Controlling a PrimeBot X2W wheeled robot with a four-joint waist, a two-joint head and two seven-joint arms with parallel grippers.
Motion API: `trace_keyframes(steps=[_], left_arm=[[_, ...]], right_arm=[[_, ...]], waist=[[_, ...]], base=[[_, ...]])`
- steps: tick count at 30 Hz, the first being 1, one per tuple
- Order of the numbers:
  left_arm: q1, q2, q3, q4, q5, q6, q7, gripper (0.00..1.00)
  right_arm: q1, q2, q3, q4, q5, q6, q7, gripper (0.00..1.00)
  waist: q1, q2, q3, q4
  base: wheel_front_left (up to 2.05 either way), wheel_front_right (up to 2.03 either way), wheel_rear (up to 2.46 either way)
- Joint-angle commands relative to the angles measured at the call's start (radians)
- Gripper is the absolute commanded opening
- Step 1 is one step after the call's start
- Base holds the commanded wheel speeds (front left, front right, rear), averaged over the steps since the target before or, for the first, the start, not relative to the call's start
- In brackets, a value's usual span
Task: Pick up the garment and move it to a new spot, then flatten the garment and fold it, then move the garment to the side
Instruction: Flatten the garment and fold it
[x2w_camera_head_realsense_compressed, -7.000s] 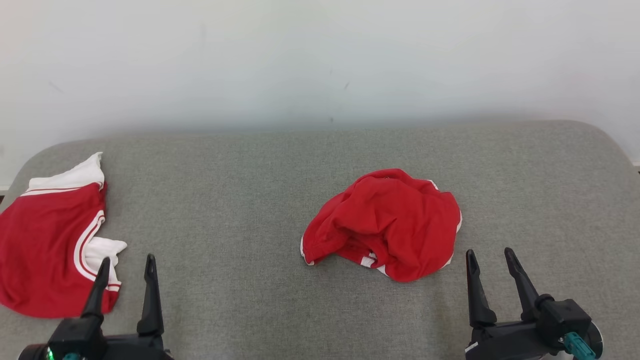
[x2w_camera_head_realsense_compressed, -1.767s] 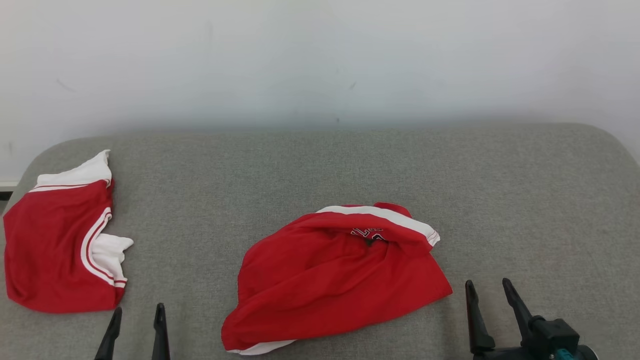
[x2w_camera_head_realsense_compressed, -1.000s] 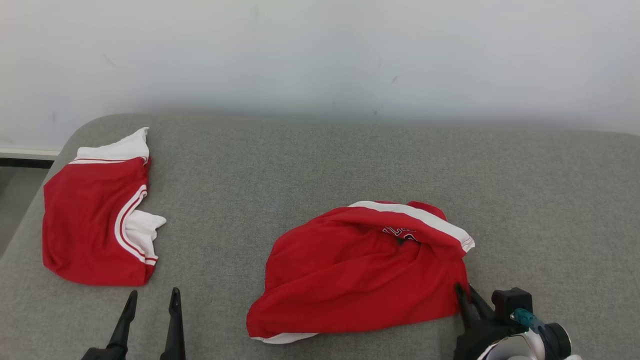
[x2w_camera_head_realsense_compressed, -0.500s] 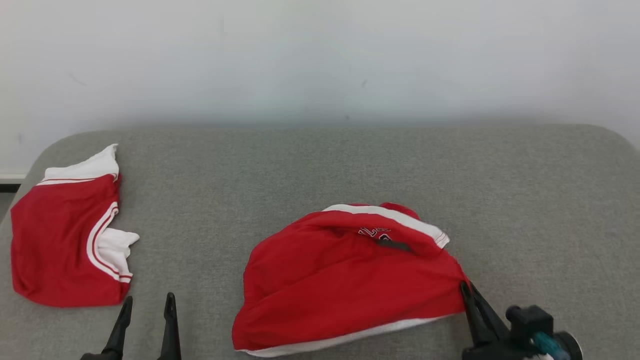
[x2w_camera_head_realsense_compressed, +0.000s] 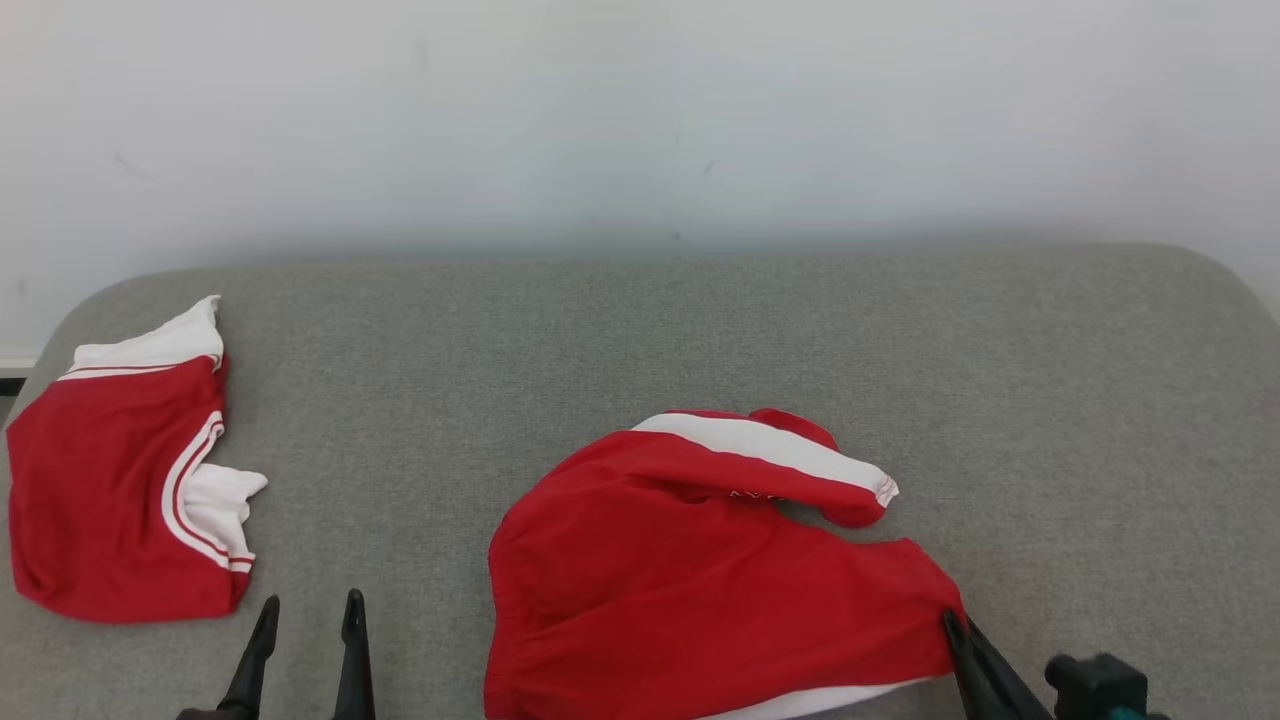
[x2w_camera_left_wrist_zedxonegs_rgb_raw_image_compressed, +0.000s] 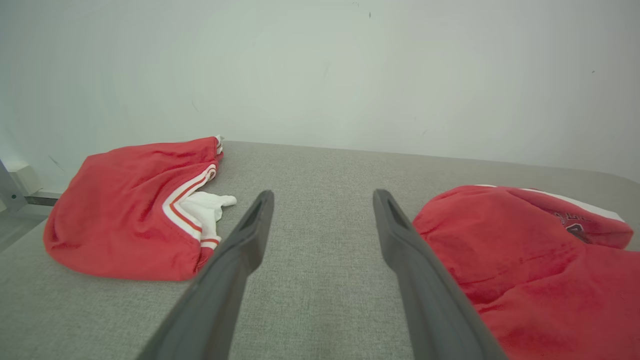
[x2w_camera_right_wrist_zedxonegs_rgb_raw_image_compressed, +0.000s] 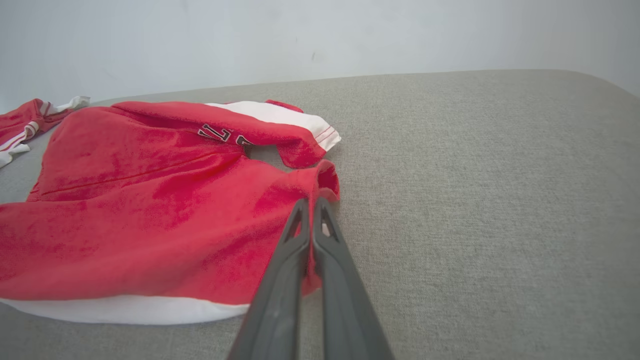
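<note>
Red garments, two: side garment (x2w_camera_head_realsense_compressed: 110, 500) loose, middle garment (x2w_camera_head_realsense_compressed: 700, 600) clamped in right fingers (x2w_camera_right_wrist_zedxonegs_rgb_raw_image_compressed: 299, 237) (left fingers (x2w_camera_left_wrist_zedxonegs_rgb_raw_image_compressed: 250, 235) apart)

A: What sort of place is this?
B: Looks like a plain test room rather than a lived-in home — I can't say for sure. Beyond the left end effector (x2w_camera_left_wrist_zedxonegs_rgb_raw_image_compressed: 322, 195) and the right end effector (x2w_camera_right_wrist_zedxonegs_rgb_raw_image_compressed: 311, 202) stands a plain white wall (x2w_camera_head_realsense_compressed: 640, 110), lightly scuffed.
A: And beneath them?
B: A grey upholstered surface (x2w_camera_head_realsense_compressed: 640, 330) with rounded corners — bed or padded bench, I can't tell. A red garment (x2w_camera_head_realsense_compressed: 700, 590) lies at the right end effector's tips; a near-matching second garment (x2w_camera_head_realsense_compressed: 110, 490) lies ahead and left of the left end effector. Past that, low down, a strip of skirting (x2w_camera_head_realsense_compressed: 10, 364).
</note>
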Motion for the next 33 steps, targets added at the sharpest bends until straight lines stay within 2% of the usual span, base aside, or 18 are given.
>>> trace_keyframes(steps=[1, 7, 11, 15, 16, 17, 18, 21, 24, 33], left_arm=[[0.001, -0.004, -0.002, 0.003, 0.004, 0.002, -0.003, 1.0], [-0.009, -0.005, -0.022, 0.016, 0.005, 0.001, -0.003, 1.0], [-0.023, -0.003, -0.035, 0.03, 0.001, 0.001, -0.003, 1.0], [-0.029, 0.001, -0.048, 0.044, -0.004, 0.002, -0.003, 1.0], [-0.03, 0.002, -0.051, 0.046, -0.004, 0.002, -0.003, 1.0], [-0.031, 0.003, -0.053, 0.048, -0.005, 0.002, -0.003, 1.0], [-0.031, 0.004, -0.053, 0.049, -0.006, 0.002, -0.003, 1.0], [-0.027, 0.007, -0.05, 0.05, -0.009, 0.002, -0.003, 1.0], [-0.015, 0.004, -0.034, 0.041, -0.005, 0.002, -0.003, 1.0], [-0.001, 0.002, -0.003, 0.013, 0.005, 0.002, -0.003, 1.0]], right_arm=[[-0.022, -0.003, 0.004, 0.004, 0.004, -0.002, 0.007, 0.0], [-0.157, 0.007, 0.008, 0.137, -0.028, -0.002, 0.041, 0.0], [-0.26, 0.008, 0.004, 0.288, -0.041, -0.002, 0.045, 0.0], [-0.354, 0.013, -0.004, 0.442, -0.043, -0.002, 0.003, 0.0], [-0.373, 0.014, -0.003, 0.473, -0.047, -0.002, -0.011, 0.34], [-0.39, 0.014, 0.003, 0.5, -0.053, -0.002, -0.027, 0.81], [-0.404, 0.017, 0.007, 0.523, -0.054, -0.002, -0.042, 1.0], [-0.428, 0.016, 0.016, 0.569, -0.052, -0.002, -0.081, 1.0], [-0.415, 0.006, 0.014, 0.543, -0.027, -0.002, -0.108, 1.0], [-0.217, -0.014, -0.086, 0.186, -0.029, -0.002, -0.108, 1.0]], waist=[[0.0, 0.0, -0.002, 0.007], [0.0, 0.0, -0.003, 0.046], [0.0, 0.0, -0.002, 0.077], [0.0, 0.0, -0.002, 0.103], [0.0, 0.0, -0.002, 0.108], [0.0, 0.0, -0.003, 0.112], [0.0, 0.0, -0.003, 0.114], [0.0, 0.0, -0.005, 0.113], [0.0, 0.0, -0.007, 0.096], [0.0, 0.0, -0.004, 0.043]], base=[[0.0, 0.0, 0.0], [0.0, 0.0, 0.0], [0.0, 0.0, 0.0], [0.0, 0.0, 0.0], [0.0, 0.0, 0.0], [0.0, 0.0, 0.0], [0.0, 0.0, 0.0], [0.0, 0.0, 0.0], [0.0, 0.0, 0.0], [0.0, 0.0, 0.0]])
